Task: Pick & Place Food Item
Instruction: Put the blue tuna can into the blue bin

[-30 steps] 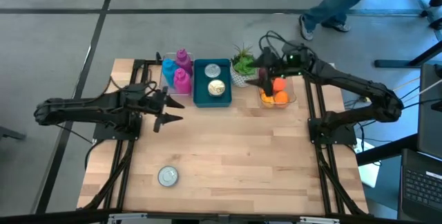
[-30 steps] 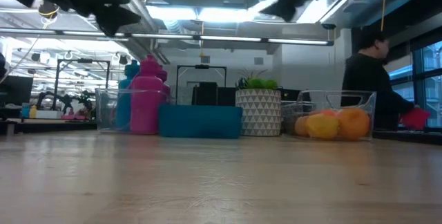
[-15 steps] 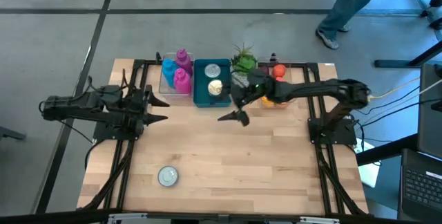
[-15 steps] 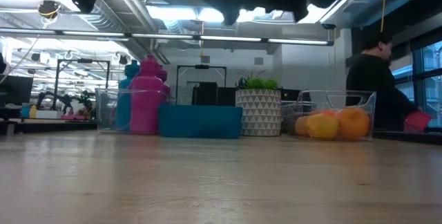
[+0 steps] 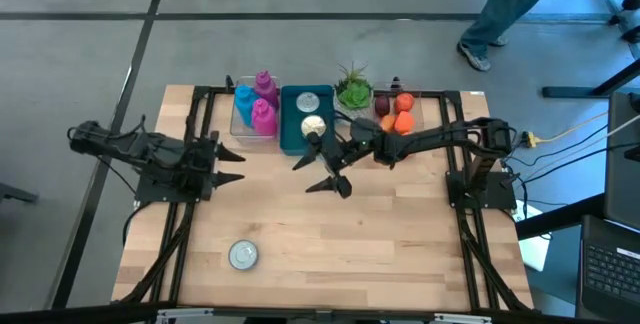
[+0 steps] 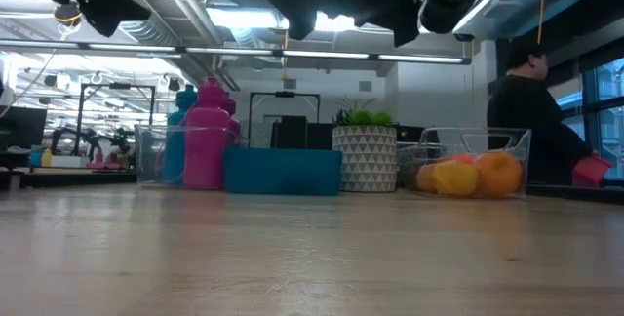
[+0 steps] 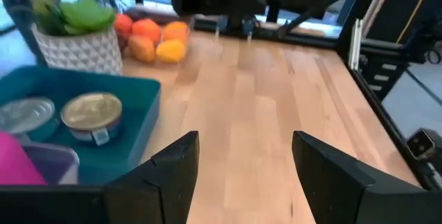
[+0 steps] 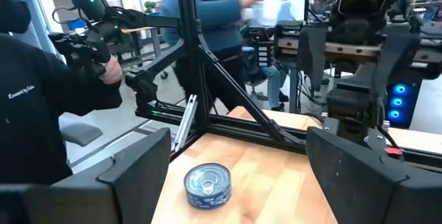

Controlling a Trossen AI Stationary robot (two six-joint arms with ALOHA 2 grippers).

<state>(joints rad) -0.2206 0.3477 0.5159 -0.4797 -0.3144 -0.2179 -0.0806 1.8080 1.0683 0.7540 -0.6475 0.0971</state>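
A silver tin can (image 5: 243,254) stands alone on the wooden table near its front left; the right wrist view shows it as a blue-sided can (image 8: 207,184) ahead of the fingers. My right gripper (image 5: 318,174) hangs open over the middle of the table, pointing toward that can and well short of it, with nothing between its fingers (image 8: 238,141). My left gripper (image 5: 232,165) is open and holds nothing at the table's left side, near its own base (image 7: 245,141). Two more cans (image 5: 313,125) lie in a teal tray (image 5: 290,144) at the back.
Along the far edge stand a clear bin with pink and blue bottles (image 5: 257,107), the teal tray, a potted plant (image 5: 352,92) and a clear bin of orange fruit (image 5: 398,121). A person (image 5: 500,4) walks on the floor beyond the table. Bare wood lies around the lone can.
My right gripper has swung from above the fruit bin toward the table's left and near side, sinking and tipping up to level, and now hangs over mid-table. My left gripper has drawn back toward the table's left edge. Both stayed open. No object on the table has moved.
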